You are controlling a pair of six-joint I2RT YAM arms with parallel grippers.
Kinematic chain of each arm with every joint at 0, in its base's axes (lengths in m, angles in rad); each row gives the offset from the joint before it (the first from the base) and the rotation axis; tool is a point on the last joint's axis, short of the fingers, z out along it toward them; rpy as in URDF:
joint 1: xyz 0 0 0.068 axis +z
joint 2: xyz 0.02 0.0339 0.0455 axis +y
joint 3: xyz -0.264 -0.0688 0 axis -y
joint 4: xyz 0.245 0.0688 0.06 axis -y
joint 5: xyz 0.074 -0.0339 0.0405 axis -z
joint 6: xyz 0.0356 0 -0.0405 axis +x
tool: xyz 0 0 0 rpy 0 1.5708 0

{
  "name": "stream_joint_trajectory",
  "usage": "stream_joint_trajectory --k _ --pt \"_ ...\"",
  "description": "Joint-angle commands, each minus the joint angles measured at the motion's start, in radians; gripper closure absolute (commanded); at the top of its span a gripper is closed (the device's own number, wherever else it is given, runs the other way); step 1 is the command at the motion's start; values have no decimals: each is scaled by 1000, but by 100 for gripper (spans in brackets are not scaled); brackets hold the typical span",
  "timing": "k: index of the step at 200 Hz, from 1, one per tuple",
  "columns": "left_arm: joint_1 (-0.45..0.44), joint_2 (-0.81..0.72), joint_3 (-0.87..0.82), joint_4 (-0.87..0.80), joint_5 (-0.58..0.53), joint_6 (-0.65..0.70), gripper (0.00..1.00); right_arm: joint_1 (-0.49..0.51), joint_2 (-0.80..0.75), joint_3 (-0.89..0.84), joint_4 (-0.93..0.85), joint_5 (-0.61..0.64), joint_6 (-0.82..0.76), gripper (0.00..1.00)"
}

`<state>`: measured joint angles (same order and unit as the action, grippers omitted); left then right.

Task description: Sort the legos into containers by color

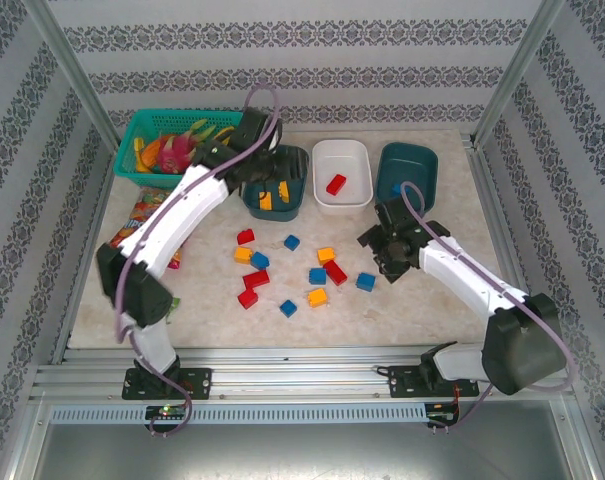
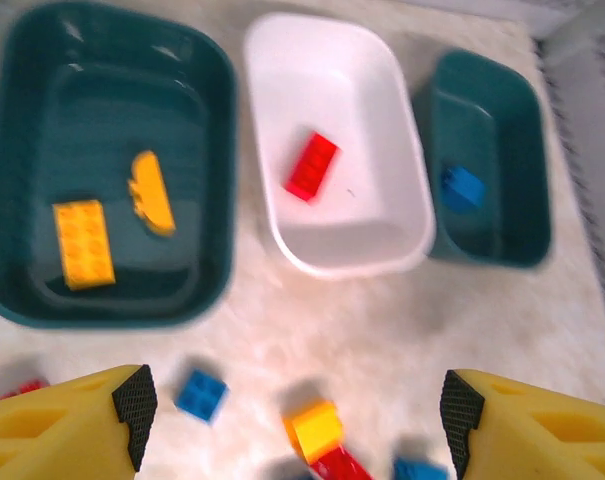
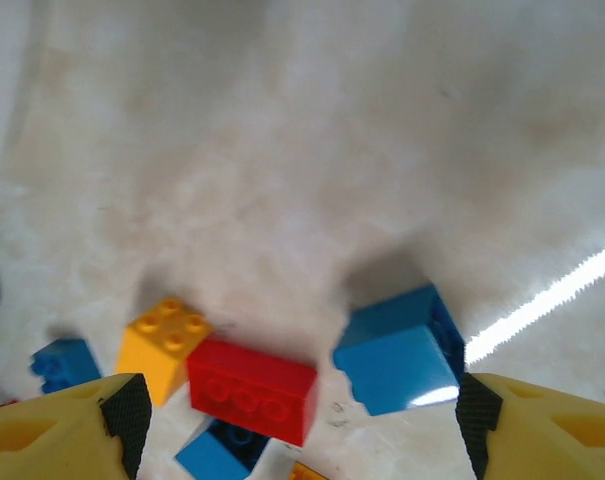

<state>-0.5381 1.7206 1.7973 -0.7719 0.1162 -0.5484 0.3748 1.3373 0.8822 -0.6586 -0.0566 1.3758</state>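
The left hand (image 2: 297, 410), wide open and empty by the left dark teal plastic tub (image 2: 227, 150) holding two yellow-orange legos (image 2: 82, 243), should lift clear without clipping its rim. The right hand (image 3: 297, 415), equally open and empty, should centre over the chunky blue lego (image 3: 397, 355) on the tabletop (image 3: 312, 150) before closing.

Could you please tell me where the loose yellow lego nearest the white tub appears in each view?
Top external: the yellow lego sits mid-table, below the white tub.
Left wrist: yellow lego at bottom centre.
Right wrist: yellow lego at lower left.
Shared landmark: the red lego right beside it.
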Motion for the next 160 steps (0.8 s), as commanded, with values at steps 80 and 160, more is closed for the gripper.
stream_joint_trajectory --k 80,160 --pt "-135 -409 -595 150 116 14 21 7 104 -107 94 -176 545 18" --pt "-140 -399 -579 146 116 13 22 -3 210 -80 192 -120 577 33"
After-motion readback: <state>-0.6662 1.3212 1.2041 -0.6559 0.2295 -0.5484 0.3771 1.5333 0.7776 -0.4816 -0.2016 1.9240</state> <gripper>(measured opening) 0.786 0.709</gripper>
